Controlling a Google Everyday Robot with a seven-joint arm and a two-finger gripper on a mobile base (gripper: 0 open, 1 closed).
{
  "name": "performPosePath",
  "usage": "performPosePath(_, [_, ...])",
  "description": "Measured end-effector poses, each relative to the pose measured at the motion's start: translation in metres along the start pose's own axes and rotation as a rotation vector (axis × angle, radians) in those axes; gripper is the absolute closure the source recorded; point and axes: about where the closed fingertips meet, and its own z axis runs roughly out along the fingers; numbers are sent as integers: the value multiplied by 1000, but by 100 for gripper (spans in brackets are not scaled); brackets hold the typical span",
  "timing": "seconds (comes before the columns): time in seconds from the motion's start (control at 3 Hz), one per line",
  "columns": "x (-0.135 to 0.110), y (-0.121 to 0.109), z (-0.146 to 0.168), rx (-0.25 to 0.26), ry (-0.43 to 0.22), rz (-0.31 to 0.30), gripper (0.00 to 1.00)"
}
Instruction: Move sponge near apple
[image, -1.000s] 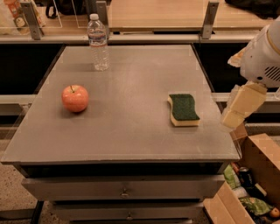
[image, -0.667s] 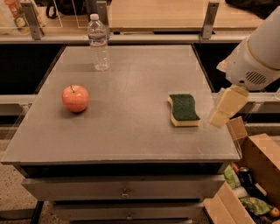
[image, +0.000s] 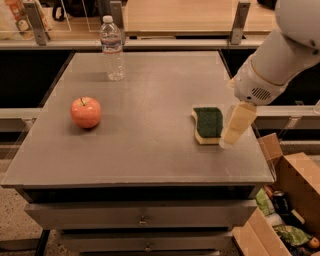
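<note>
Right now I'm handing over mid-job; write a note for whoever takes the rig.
The gripper hangs low over the table, just beside the right edge of the sponge.
The sponge lies flat on the table's right side, not lifted.
The apple sits on the left side, far from the sponge; a water bottle stands at the back.
Done: approach only.
Left: grasp the sponge, carry it left, set it near the apple.

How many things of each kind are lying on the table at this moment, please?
apple: 1
sponge: 1
water bottle: 1
Total: 3 on the table
The gripper hangs beside the sponge, on its side away from the apple.
</note>
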Motion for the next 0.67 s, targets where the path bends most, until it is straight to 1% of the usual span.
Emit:
performPosePath(0.33, [0,-8,18,-28,1,-19,0])
performPosePath(0.67, [3,-13,30,-50,3,-25,0])
